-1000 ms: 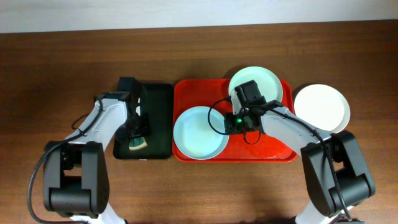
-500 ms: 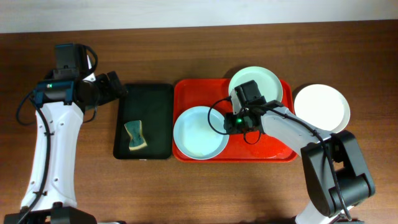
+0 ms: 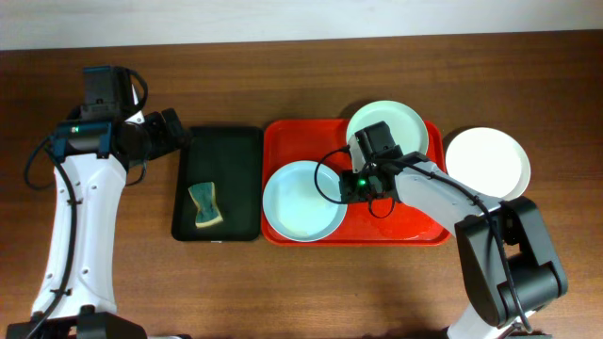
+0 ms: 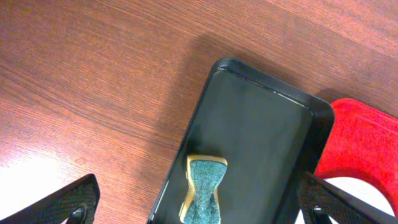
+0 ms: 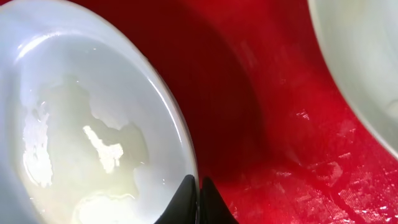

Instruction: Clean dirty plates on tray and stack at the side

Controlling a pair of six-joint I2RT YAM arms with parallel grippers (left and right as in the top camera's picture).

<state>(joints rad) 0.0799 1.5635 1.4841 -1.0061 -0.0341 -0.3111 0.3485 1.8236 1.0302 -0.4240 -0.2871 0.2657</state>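
A pale mint-blue plate (image 3: 303,201) lies at the front left of the red tray (image 3: 405,221). My right gripper (image 3: 349,185) is shut on this plate's right rim. In the right wrist view the fingers (image 5: 199,190) pinch the rim of the wet, glossy plate (image 5: 93,124) over the red tray (image 5: 280,124). A second mint plate (image 3: 386,130) sits at the tray's back right and shows in the right wrist view (image 5: 360,68). A white plate (image 3: 487,162) lies on the table right of the tray. My left gripper (image 3: 174,127) is open and empty, raised by the black tray's back left corner.
A narrow black tray (image 3: 217,184) stands left of the red tray with a green and yellow sponge (image 3: 205,205) lying on it. The left wrist view shows the sponge (image 4: 205,186) on the black tray (image 4: 261,118) between my open fingers (image 4: 198,211).
My left gripper let go of the sponge and lifted away up and to the left, then stayed still. The sponge lies on the black tray. The right arm has not moved.
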